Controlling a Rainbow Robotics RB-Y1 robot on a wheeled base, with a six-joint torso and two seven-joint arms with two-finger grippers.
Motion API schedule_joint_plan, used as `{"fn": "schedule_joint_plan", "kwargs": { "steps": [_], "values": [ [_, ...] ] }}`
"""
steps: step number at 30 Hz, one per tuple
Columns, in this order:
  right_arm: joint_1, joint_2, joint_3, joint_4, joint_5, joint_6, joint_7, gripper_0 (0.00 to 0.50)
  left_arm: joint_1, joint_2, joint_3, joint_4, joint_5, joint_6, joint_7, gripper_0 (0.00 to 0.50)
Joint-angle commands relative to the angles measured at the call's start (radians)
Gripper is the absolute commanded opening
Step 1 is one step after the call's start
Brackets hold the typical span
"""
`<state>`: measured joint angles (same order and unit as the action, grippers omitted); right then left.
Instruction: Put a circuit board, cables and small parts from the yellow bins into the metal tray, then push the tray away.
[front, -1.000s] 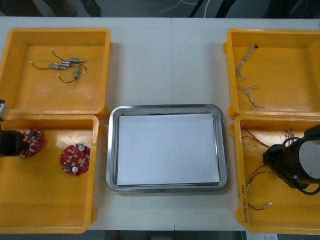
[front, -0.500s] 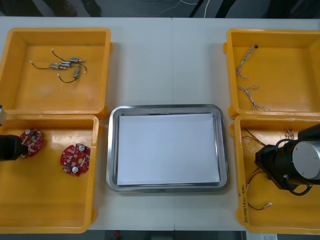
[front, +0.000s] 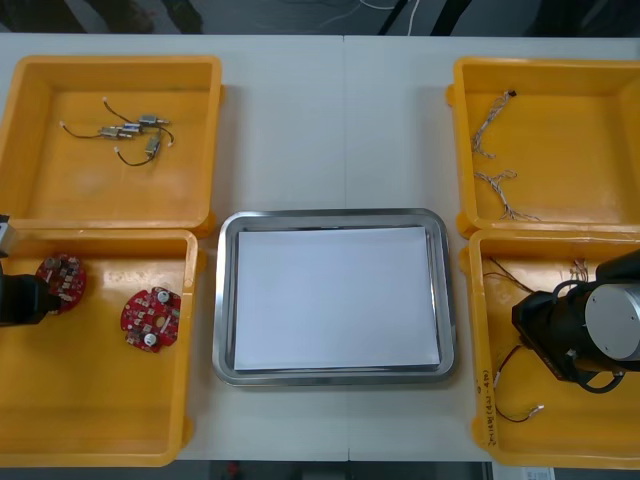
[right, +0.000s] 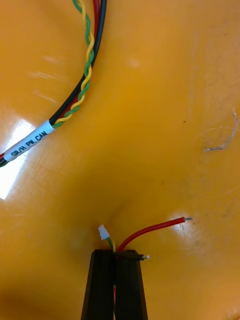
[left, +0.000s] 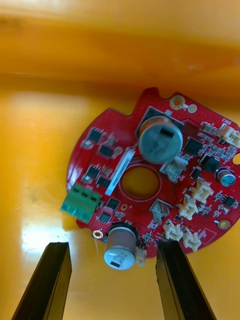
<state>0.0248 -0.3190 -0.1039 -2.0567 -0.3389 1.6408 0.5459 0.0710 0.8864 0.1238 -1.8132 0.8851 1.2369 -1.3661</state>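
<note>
From above, your left arm (front: 18, 300) sits over the near-left yellow bin (front: 95, 440), beside a circuit board (front: 60, 279). Your right arm (front: 600, 338) is in the near-right bin (front: 490, 300). The metal tray (front: 225, 300) lies between them on the surface (front: 330, 120).

At the right wrist, your right pincer (right: 118, 257) is pressed together, pinching the red and yellow cable (right: 150, 230).

At the left wrist, your left pincer (left: 112, 247) is spread, with the circuit board just past its tips.

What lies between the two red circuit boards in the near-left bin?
Nothing: the front view shows bare yellow bin floor between the board at the left gripper and the second board.
</note>
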Motion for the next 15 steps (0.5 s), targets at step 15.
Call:
{"fn": "schedule_joint_plan", "kwargs": {
  "steps": [15],
  "values": [
    [0.017, -0.134, -0.043, -0.037, -0.065, -0.006, -0.029, 0.0, 0.029, 0.051, -0.013, 0.0, 0.009, -0.011, -0.139, 0.5]
  ]
}}
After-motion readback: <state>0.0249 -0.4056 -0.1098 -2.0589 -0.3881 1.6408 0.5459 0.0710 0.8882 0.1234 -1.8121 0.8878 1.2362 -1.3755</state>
